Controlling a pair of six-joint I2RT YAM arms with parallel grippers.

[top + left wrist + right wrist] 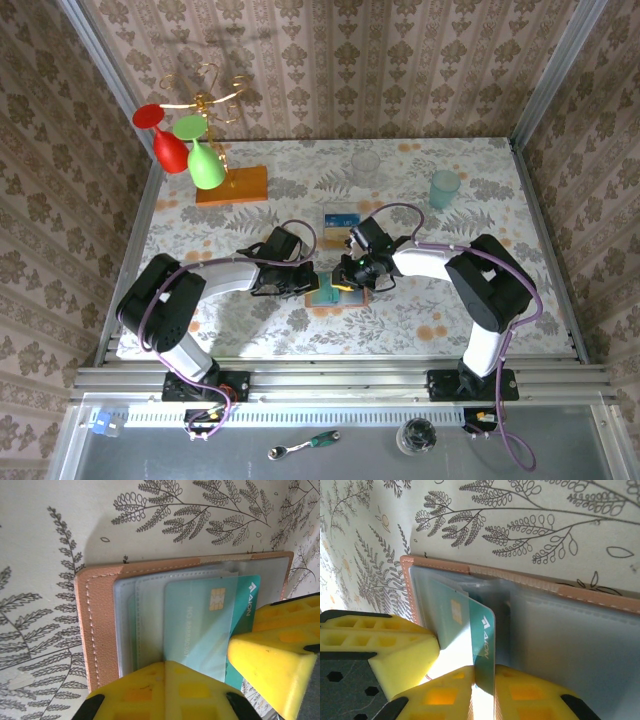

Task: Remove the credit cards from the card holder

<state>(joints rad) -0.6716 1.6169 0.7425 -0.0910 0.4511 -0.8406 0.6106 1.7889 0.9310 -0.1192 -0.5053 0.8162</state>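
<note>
The card holder (322, 298) lies open on the floral table, with its reddish-brown rim (97, 630) (530, 577) around grey-blue pockets. A teal credit card (200, 625) (482, 640) sticks partway out of a pocket. My right gripper (484, 672) (352, 278) is closing on this card's free edge, and one of its fingers (272, 665) shows in the left wrist view. My left gripper (166, 664) (303, 282) is shut, its tips resting on the pocket beside the card. One of its fingers (395, 645) shows in the right wrist view. Any other cards are hidden in the pockets.
A small blue and tan rectangle (341, 217) lies just behind the holder. Further back stand an orange wooden slab (232, 185) with red and green glasses, a clear cup (365, 160) and a teal cup (445, 187). Metal rails border the table.
</note>
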